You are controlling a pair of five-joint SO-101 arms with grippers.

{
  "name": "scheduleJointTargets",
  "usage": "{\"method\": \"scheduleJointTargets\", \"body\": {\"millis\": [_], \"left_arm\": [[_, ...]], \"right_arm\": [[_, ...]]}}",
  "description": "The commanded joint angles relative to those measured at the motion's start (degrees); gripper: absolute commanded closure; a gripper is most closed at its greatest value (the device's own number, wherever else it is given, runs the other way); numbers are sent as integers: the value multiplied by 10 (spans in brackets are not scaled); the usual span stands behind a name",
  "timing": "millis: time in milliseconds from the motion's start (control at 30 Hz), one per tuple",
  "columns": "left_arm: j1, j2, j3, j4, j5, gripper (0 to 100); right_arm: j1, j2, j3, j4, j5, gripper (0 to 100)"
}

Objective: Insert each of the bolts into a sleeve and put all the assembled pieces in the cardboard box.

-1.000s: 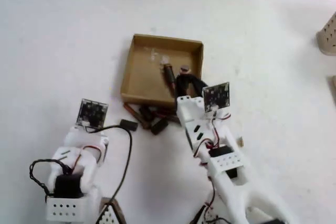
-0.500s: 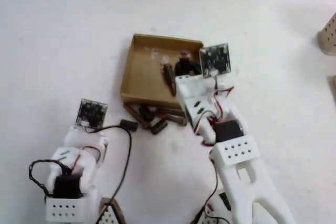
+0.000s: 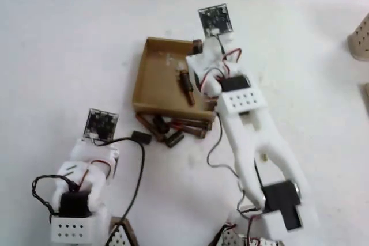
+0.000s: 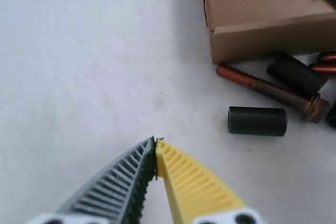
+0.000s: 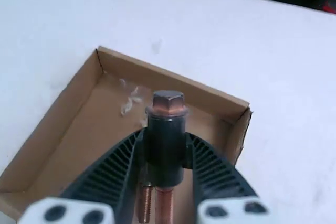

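A copper-coloured hex-head bolt seated in a black cylindrical sleeve (image 5: 166,124) is clamped in the right gripper (image 5: 164,145) above the shallow brown cardboard box (image 5: 58,114), while the left gripper (image 4: 156,156), fingers pressed together, hovers near a loose threaded bolt (image 4: 262,88) and a bare black sleeve (image 4: 257,121) beside the box.

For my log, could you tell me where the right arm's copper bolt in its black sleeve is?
High view: the sleeved copper bolt is clamped in the right gripper above the far right corner of the brown cardboard box.
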Motion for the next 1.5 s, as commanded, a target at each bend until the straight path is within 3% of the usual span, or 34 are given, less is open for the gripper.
{"method": "scheduleJointTargets", "body": {"millis": [0,300,400,733,933,1133,1467], "left_arm": [[-5,-6,0,4,-5,976],[-5,-6,0,3,-5,976],[-5,-6,0,2,-5,976],[-5,-6,0,2,-5,976],[-5,-6,0,1,-5,976],[-5,-6,0,1,-5,976],[-5,-6,0,1,-75,976]], "right_arm": [[7,71,-118,58,9,978],[24,265,-320,209,11,977],[24,324,-381,254,41,977],[22,450,-527,317,57,963],[20,455,-547,342,56,807],[24,427,-553,349,56,895],[-19,291,-549,529,62,936]]}}
